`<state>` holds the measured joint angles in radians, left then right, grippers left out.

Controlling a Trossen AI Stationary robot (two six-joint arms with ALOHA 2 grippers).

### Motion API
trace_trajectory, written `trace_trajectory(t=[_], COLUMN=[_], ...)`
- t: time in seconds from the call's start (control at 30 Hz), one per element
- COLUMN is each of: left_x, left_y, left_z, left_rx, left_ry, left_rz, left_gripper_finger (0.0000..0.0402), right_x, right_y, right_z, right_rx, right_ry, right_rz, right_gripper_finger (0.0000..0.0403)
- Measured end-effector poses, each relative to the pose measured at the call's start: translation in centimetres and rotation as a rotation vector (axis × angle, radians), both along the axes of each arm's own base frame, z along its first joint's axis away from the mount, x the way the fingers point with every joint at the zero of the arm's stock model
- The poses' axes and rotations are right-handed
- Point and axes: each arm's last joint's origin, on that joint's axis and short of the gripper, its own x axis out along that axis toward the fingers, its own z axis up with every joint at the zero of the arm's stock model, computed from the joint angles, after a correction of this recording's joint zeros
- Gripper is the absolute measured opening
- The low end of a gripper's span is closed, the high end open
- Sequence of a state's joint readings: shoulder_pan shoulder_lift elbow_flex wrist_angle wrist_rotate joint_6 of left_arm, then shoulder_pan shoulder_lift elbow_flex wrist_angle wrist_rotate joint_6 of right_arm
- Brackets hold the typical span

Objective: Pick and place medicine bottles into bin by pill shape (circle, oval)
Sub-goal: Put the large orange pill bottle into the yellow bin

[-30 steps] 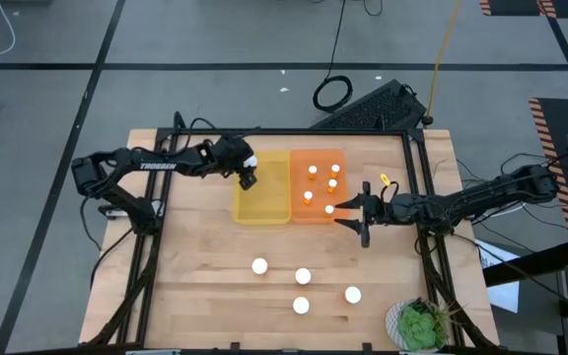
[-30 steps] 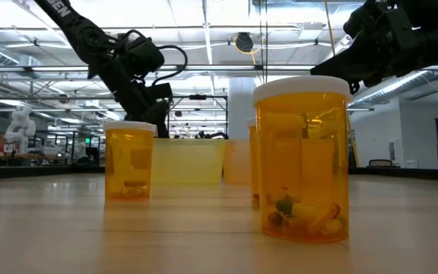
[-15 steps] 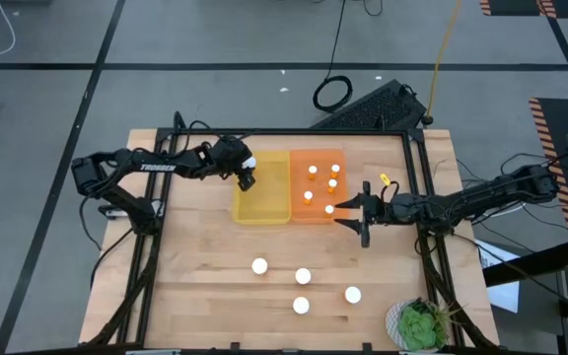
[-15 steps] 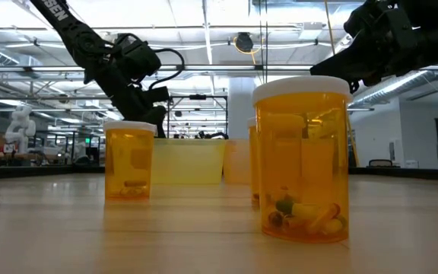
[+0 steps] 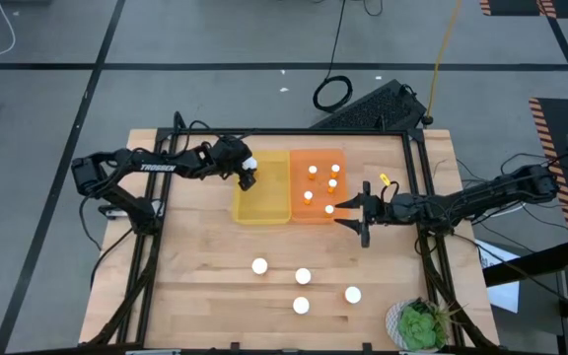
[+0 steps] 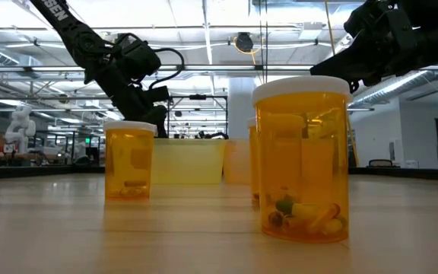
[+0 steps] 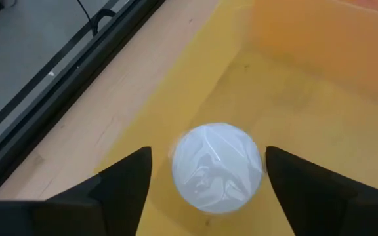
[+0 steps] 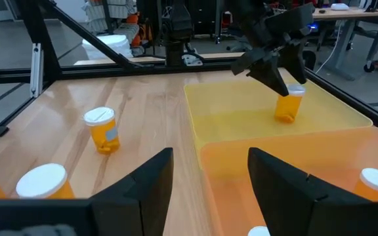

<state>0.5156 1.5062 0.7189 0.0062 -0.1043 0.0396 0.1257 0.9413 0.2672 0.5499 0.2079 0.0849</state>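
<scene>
One amber medicine bottle (image 8: 287, 107) with a white cap (image 7: 216, 168) stands upright on the floor of the yellow bin (image 5: 262, 187), near its far left corner. My left gripper (image 7: 209, 152) hovers over it, open, one finger on each side of the cap and apart from it. Several bottles (image 5: 321, 185) stand in the orange bin (image 5: 316, 158). Several more (image 5: 303, 277) stand on the wooden table toward its near edge. My right gripper (image 5: 364, 213) waits open at the orange bin's right side, holding nothing.
A black frame (image 5: 414, 187) runs along the table's sides and far edge. A potted green plant (image 5: 420, 325) sits at the near right corner. Bare wood lies between the bins and the loose bottles (image 8: 102, 129).
My left arm has dipped a little and opened its gripper wider over the yellow bin, then kept still.
</scene>
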Motion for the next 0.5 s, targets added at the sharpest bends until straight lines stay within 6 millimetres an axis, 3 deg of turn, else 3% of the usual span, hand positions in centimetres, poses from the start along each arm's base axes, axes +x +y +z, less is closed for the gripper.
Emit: trace_trajectory(t=[0.2, 0.5], left_x=[0.1, 0.0], left_y=[0.0, -1.4], left_z=[0.7, 4.1], left_rx=[0.018, 0.08], left_ry=[-0.028, -0.115], left_rz=[-0.004, -0.041], left_gripper_finger=[0.0316, 0.0298], right_x=[0.0, 0.0], right_y=[0.0, 0.0], right_z=[0.0, 0.0], right_rx=[0.0, 0.0], right_ry=[0.0, -0.003], right_rz=[0.0, 0.0], right_gripper_finger=[0.0192, 0.0192])
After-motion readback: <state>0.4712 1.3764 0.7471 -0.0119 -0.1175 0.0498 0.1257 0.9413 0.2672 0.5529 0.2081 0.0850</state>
